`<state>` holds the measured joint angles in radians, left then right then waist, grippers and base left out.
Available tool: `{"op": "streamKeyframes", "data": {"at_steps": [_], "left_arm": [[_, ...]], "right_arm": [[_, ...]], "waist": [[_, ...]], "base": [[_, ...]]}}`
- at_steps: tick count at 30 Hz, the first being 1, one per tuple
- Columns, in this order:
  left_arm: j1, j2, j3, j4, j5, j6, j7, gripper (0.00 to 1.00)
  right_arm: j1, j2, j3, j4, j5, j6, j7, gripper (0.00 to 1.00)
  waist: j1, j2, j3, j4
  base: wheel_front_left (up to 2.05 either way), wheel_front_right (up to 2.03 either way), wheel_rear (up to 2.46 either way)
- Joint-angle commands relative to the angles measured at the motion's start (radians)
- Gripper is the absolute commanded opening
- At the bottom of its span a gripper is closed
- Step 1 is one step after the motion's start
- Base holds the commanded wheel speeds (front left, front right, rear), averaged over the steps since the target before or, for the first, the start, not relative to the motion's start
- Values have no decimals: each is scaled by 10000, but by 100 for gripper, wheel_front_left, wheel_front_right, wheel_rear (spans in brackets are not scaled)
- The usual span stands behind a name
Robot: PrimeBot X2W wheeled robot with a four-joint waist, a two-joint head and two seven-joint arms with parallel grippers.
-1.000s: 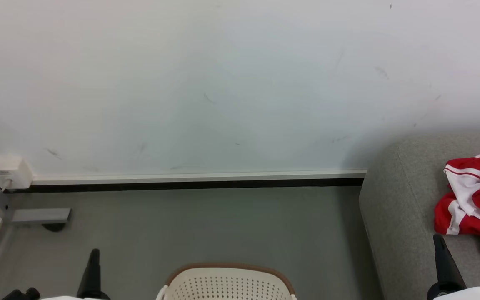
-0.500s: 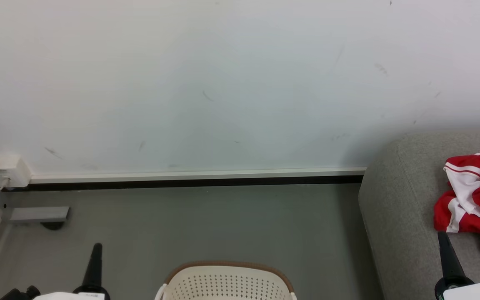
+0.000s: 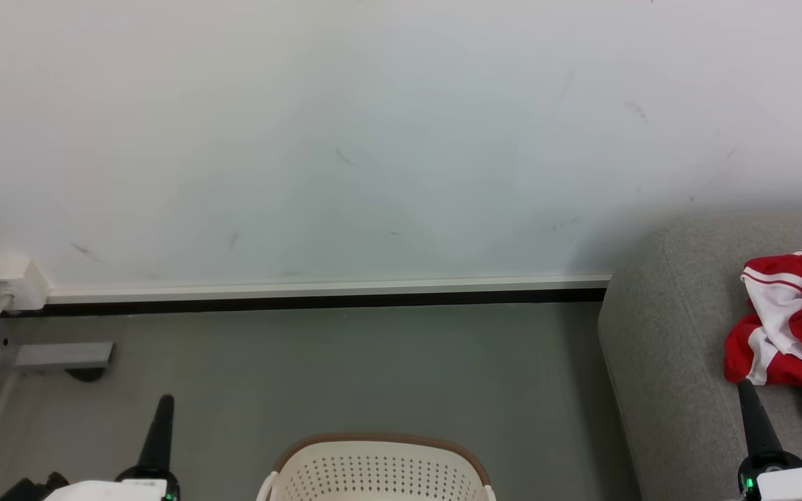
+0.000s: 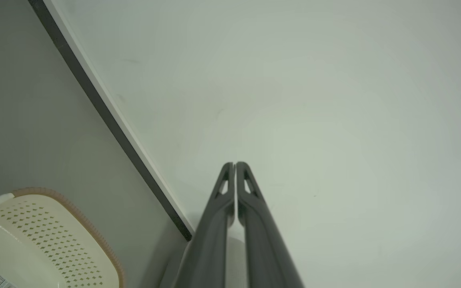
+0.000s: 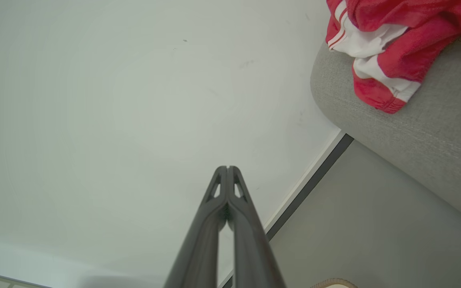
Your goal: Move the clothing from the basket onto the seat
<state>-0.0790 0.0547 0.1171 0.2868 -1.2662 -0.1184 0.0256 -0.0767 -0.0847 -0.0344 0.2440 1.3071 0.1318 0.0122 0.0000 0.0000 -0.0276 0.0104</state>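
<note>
Right of the basket (image 3: 380, 441), up on the grey woven sofa (image 3: 665, 348): crumpled red jersey clothing (image 3: 801, 341) with white panels and thin red stripes, a scrap of dark lettering at the picture's right edge. Heaped near the sofa's rounded end, well apart from the basket, one red-and-white fold reaching toward the front. Same heap from the right wrist, draped close to the sofa's curved edge, with a sliver of the basket's brown rim at the bottom of that view.

Basket itself cream-white, perforated, brown-rimmed, standing on the grey floor (image 3: 373, 369). Far wall in sight, inside cut off by the frame edge; contents impossible to tell.

Left of the basket, near it: left hand (image 3: 164, 403), dark fingers pressed together tip to tip, clenched on nothing, pointing toward the wall (image 3: 373, 139). Confirmed from the left wrist, fingertips touching, basket low at the side.

Right of the basket, in front of the sofa: right hand (image 3: 745, 388), likewise clenched and empty, tip just under the clothing's lowest fold in the head view. From the right wrist, plainly apart from the fabric.

Beyond the basket: white scuffed wall over a white skirting with a dark strip (image 3: 331, 303) beneath. Far left of the basket: white socket box (image 3: 10, 282) at the wall's foot, grey metal bracket (image 3: 60, 355) just above the floor.
</note>
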Motion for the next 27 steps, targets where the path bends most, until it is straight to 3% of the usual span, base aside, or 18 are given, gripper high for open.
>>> {"op": "streamKeyframes", "data": {"at_steps": [1, 27], "left_arm": [[-196, 46, 6, -107, -219, -57, 49, 0], [-343, -4, -5, -285, -2339, -111, 613, 0]], "right_arm": [[-188, 15, -70, -26, 213, -13, 75, 0], [-343, 138, -466, 36, 2131, -17, 608, 0]], "waist": [[0, 0, 7, -2], [0, 0, 167, -63]], "base": [[0, 0, 0], [0, 0, 0]]}}
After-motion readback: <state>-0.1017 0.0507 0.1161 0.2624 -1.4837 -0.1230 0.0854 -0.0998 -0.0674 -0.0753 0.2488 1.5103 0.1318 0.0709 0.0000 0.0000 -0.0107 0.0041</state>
